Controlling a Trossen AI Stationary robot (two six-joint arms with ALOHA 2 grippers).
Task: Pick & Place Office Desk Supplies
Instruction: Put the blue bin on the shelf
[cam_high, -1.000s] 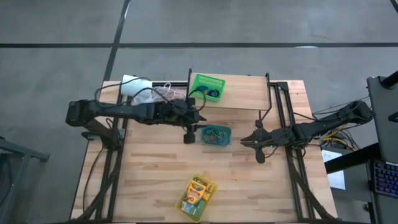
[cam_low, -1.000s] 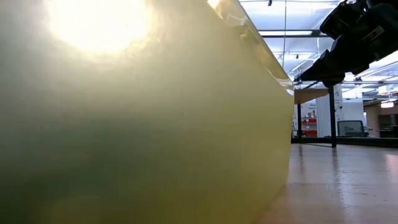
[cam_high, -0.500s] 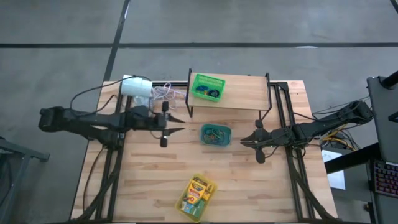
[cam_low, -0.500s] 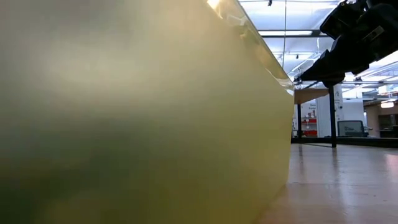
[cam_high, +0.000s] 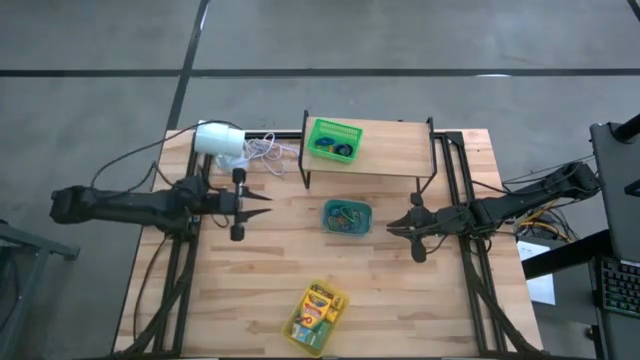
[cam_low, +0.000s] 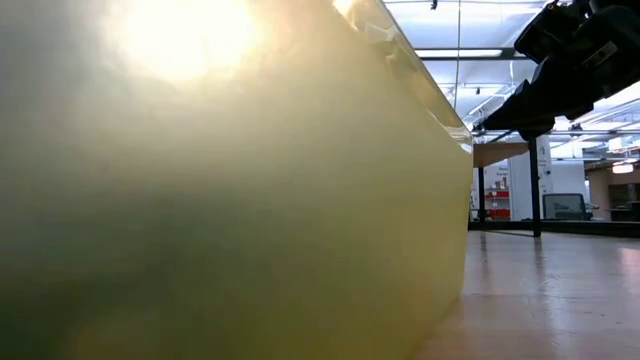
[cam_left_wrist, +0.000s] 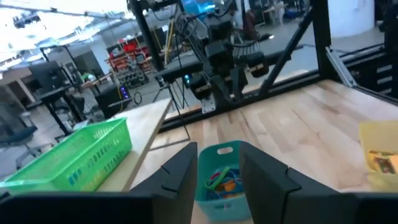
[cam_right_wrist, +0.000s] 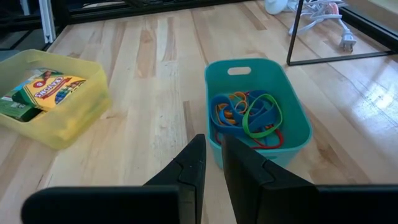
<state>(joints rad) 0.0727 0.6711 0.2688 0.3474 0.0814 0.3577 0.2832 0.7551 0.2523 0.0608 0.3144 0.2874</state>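
A teal bin (cam_high: 347, 217) of coloured rubber-band loops (cam_right_wrist: 247, 115) stands on the table's middle. A yellow bin (cam_high: 317, 318) with crayon boxes (cam_right_wrist: 45, 88) stands near the front edge. A green basket (cam_high: 332, 140) sits on a raised wooden shelf at the back. My left gripper (cam_high: 262, 204) is open and empty, left of the teal bin and pointing at it; the teal bin also shows in the left wrist view (cam_left_wrist: 221, 180). My right gripper (cam_high: 392, 228) is shut and empty, just right of the teal bin.
A white cylinder (cam_high: 220, 140) with a thin white cord lies at the back left corner. The shelf's black frame legs (cam_high: 305, 170) stand behind the teal bin. In the low view the yellow bin's wall (cam_low: 230, 180) fills most of the picture.
My left gripper has drawn back from the shelf and the teal bin toward the table's left edge, empty. The bins and my right arm have kept still.
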